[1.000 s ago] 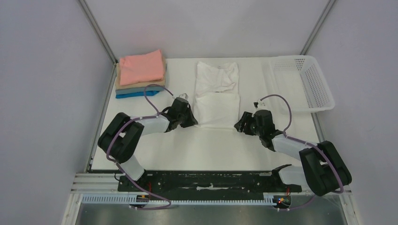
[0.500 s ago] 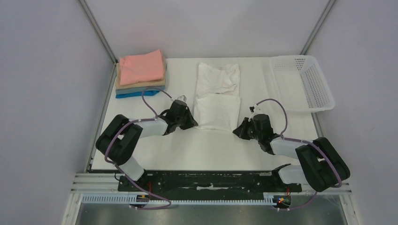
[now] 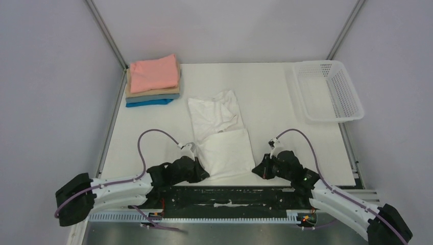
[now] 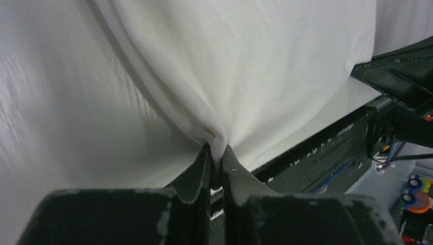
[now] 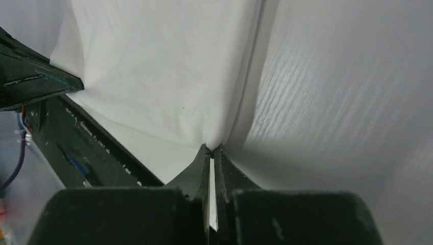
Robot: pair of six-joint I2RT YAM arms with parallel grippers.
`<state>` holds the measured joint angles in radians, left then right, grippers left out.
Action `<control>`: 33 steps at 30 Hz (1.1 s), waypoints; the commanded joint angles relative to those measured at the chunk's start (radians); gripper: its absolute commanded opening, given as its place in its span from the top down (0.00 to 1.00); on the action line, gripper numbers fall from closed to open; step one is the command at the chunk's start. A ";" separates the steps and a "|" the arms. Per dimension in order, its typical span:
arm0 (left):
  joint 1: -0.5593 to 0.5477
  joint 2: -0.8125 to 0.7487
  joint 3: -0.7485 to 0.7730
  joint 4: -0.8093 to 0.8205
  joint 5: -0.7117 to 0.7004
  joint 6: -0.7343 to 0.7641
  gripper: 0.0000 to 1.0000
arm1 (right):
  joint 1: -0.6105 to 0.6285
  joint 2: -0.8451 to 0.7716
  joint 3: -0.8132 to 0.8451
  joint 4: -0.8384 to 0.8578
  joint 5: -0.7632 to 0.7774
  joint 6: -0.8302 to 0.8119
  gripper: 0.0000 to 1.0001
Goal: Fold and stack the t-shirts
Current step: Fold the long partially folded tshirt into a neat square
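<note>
My left end effector [image 3: 200, 172] is pinched tight on the near left corner of the white t-shirt [image 3: 222, 149]. In the left wrist view the two dark tips [image 4: 215, 153] are almost together, and the cloth [image 4: 245, 66] bunches up where it goes in between them. My right end effector [image 3: 260, 168] is pinched on the near right corner. Its tips [image 5: 211, 149] are closed on a small peak of the cloth [image 5: 163, 71].

The white t-shirt lies on the surface [image 3: 286, 115], right at the near edge, between my two arms. The near half is smooth. The far half is wrinkly and leans to the far left.

In the far left corner there is a neat pile. A pink t-shirt [image 3: 153, 72] is on top, a tan t-shirt [image 3: 153, 93] is under it, and a blue t-shirt [image 3: 148, 103] is at the bottom. A white basket [image 3: 353, 97] sits in the far right corner, well apart from the white t-shirt.
</note>
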<state>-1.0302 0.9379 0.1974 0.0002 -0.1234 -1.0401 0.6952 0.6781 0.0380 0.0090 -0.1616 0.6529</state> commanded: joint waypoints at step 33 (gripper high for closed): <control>0.215 -0.010 0.596 -0.409 -0.385 0.205 0.98 | 0.049 0.400 0.789 -0.019 0.479 -0.271 1.00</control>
<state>-0.8955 0.8864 0.7006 -0.4210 -0.5076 -0.9642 0.8272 0.9874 0.7078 -0.1028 0.3504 0.4625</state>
